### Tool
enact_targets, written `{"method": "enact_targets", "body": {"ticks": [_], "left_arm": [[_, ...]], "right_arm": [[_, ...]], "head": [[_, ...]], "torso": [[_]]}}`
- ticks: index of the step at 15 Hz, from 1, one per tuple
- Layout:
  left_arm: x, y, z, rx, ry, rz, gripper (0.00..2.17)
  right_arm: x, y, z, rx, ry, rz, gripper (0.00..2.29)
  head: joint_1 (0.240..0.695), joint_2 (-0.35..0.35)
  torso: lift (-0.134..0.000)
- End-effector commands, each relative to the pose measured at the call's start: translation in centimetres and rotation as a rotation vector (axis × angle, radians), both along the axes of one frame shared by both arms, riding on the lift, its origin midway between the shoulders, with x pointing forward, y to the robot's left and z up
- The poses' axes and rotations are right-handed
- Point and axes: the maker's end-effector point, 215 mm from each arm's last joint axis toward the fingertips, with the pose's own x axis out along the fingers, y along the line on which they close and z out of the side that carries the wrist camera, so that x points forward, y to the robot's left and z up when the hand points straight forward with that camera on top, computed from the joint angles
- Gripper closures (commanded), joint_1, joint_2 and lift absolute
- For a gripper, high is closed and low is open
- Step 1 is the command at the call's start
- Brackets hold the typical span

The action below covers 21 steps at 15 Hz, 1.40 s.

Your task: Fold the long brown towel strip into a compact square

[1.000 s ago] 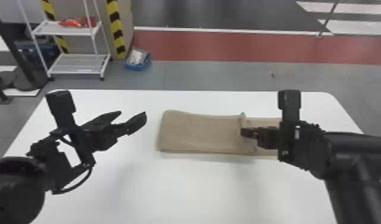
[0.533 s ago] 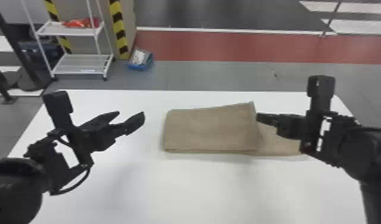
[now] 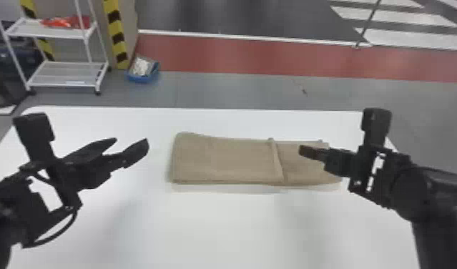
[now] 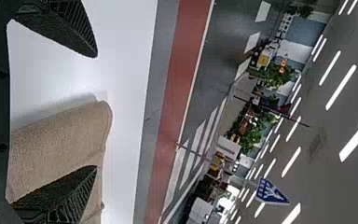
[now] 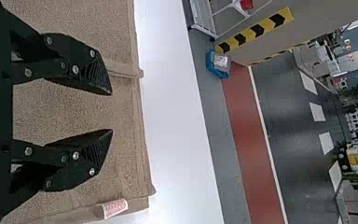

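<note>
The towel (image 3: 227, 159) lies part-folded on the worktop (image 3: 220, 229). The left tool (image 4: 97, 112) is wide open, the right tool (image 5: 112, 112) half open, both empty. If the right pinches only the top layer, next fold could become crooked.

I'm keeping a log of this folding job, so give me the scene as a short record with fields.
towel: brown, partly folded, lying flat
fold: thicker part at left, its raised edge crossing the strip; lower part runs on to the right
label: white with red print, near the towel's right end
left pincer: open, empty, left of the towel
right pincer: open, empty, over the towel's right part
surface: white table
</note>
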Motion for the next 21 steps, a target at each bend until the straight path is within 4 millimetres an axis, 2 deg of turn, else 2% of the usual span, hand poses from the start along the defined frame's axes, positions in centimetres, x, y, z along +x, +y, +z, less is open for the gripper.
{"method": "enact_targets", "body": {"ticks": [1, 4, 6, 7, 11, 14, 21], "left_arm": [[-0.4, 0.2, -0.3, 0.001, 0.004, 0.003, 0.02], [-0.7, 0.2, -0.6, -0.001, 0.008, -0.002, 0.02], [-0.8, 0.2, -0.5, -0.003, 0.006, -0.007, 0.02], [-0.8, 0.2, -0.5, -0.004, 0.006, -0.009, 0.02], [-1.0, 0.2, -0.6, -0.005, 0.008, -0.013, 0.02], [-1.1, 1.0, -0.7, -0.006, 0.008, -0.002, 0.02], [-1.4, 0.8, -0.7, -0.006, 0.009, -0.005, 0.02]], "right_arm": [[0.5, 2.5, -0.7, -0.02, 0.009, 0.041, 0.37], [1.1, 5.0, -2.4, -0.06, 0.021, 0.074, 0.5], [1.2, 6.2, -3.8, -0.073, 0.03, 0.091, 0.51], [1.3, 6.8, -4.1, -0.072, 0.034, 0.099, 0.62], [1.7, 8.3, -4.6, -0.081, 0.039, 0.116, 0.62], [1.8, 8.5, -4.9, -0.085, 0.056, 0.12, 0.62], [1.1, 8.2, -5.8, -0.089, 0.091, 0.119, 0.62]], "head": [[0.695, -0.128], [0.695, -0.097], [0.695, -0.081], [0.695, -0.075], [0.695, -0.049], [0.695, -0.039], [0.695, -0.03]], "torso": [[-0.124], [-0.124], [-0.124], [-0.124], [-0.124], [-0.124], [-0.124]]}}
